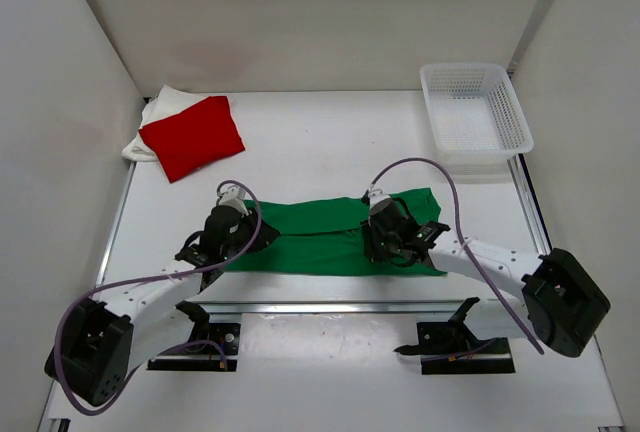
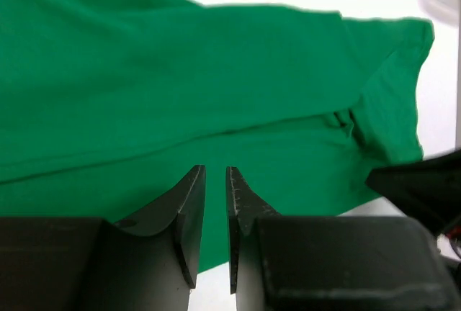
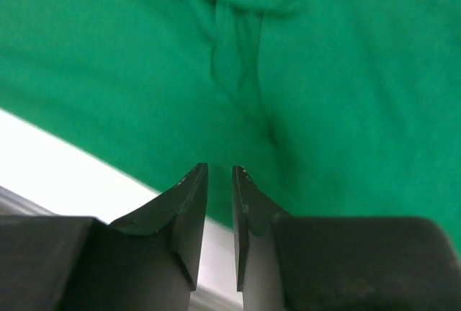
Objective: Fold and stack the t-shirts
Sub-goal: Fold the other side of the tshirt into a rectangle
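While both arms lean over the green t-shirt (image 1: 330, 237), which lies as a long folded band across the near middle of the table (image 1: 330, 142), little crowds them. A white mesh basket (image 1: 470, 68) stands at the far right corner, well apart from the cloth. At the far left the folded red t-shirt (image 1: 192, 135) rests on the white t-shirt (image 1: 160, 107) (only its edges show beneath). The left gripper (image 2: 215, 168) hangs at the band's left end, its jaws a narrow slit apart with nothing between them. The right gripper (image 3: 219, 167) stands the same way over the right part, by the cloth's near edge. Purple cables (image 1: 440, 167) loop from each wrist. The tabletop is plain white, a metal rail (image 1: 330, 307) runs along its near edge, and white panels close in three sides.
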Robot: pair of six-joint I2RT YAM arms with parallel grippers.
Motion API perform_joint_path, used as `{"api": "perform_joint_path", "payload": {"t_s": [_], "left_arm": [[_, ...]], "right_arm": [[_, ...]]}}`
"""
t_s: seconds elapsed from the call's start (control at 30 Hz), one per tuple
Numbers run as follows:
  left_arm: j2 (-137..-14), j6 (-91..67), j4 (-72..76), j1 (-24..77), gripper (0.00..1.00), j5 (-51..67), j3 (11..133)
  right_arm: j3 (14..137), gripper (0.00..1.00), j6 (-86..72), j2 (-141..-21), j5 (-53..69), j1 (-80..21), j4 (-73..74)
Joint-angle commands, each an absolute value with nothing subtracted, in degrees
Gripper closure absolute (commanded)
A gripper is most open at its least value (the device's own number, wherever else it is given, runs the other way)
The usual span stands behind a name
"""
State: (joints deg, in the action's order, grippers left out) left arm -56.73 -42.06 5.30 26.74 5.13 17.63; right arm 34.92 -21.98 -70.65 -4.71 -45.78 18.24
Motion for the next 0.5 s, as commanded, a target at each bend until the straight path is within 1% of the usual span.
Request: {"api": "perform_joint_path", "payload": {"t_s": [0.0,0.07,0.27,0.33,0.37,0.43,0.47], "left_arm": [[-57.30,-42.98,11.24,28.91,0.72,4.83,17.05],[-58.18,-43.24,12.12,29.79,0.72,4.83,16.26],[-60.11,-43.34,15.38,28.30,0.72,6.86,15.12],[-61.08,-43.51,15.90,28.74,0.72,6.42,15.64],[-61.43,-43.33,16.00,29.00,0.72,6.42,15.73],[-62.40,-43.68,16.26,29.44,0.72,6.42,15.91],[-63.01,-43.51,16.69,29.36,0.72,6.59,16.08]], "right_arm": [[37.17,0.81,-20.22,-72.41,-2.29,-41.50,9.93],[37.70,0.81,-19.07,-73.91,-2.64,-39.38,10.28],[35.86,0.79,-17.05,-75.85,-1.49,-34.89,9.41],[35.33,0.73,-17.05,-75.85,-0.45,-33.24,7.74],[34.98,0.73,-16.96,-76.02,0.95,-32.61,7.47],[35.07,0.67,-16.70,-76.99,1.49,-32.52,7.03],[35.85,0.65,-16.70,-77.34,1.15,-32.69,7.55]]}}
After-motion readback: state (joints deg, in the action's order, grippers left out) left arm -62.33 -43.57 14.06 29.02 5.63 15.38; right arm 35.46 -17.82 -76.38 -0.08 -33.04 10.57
